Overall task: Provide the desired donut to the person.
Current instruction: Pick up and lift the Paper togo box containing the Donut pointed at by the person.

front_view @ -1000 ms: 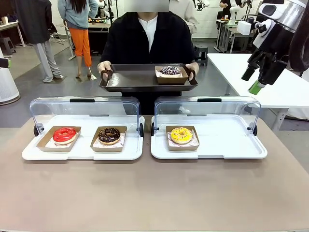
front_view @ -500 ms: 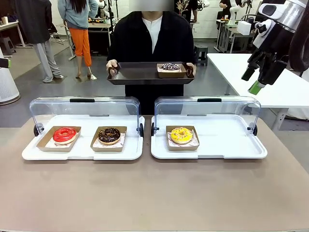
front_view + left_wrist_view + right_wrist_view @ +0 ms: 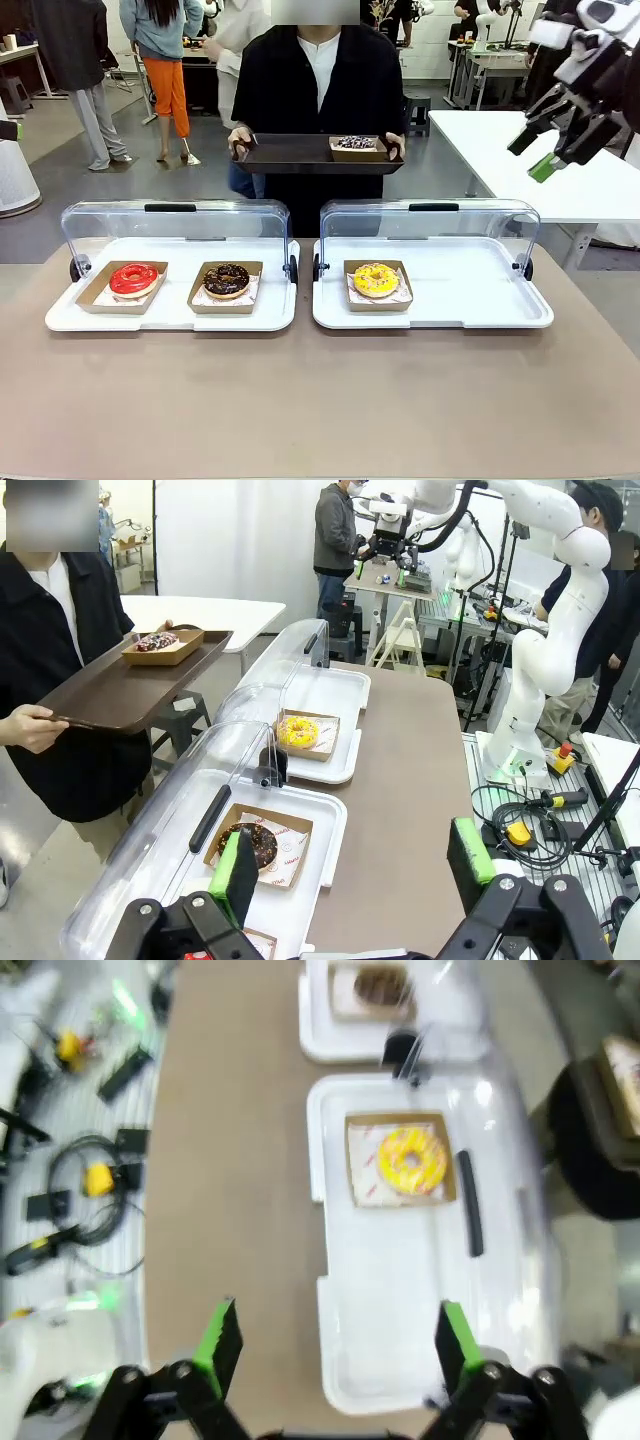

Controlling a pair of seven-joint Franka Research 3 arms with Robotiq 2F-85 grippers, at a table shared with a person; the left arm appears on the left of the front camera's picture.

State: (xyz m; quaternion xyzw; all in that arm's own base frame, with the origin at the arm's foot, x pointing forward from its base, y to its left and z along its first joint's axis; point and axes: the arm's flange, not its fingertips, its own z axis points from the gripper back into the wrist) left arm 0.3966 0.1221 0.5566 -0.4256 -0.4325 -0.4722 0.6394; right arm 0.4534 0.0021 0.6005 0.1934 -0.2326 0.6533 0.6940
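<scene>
Across the table, person holding tray with donut, right claw spread wide

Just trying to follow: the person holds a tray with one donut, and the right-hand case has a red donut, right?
Not quite: the front view shows the right-hand case holds a yellow donut, not red. The rest stands.

Right arm: glossy white rounded segments with bulbous joints, on a white base. Right gripper: black angular body with two black fingers, each tipped with a bright green pad. Left gripper: same black build, green rectangular pads on the inner faces, round silver screw heads at the finger pivots. Person: black open shirt worn over a white T-shirt
</scene>
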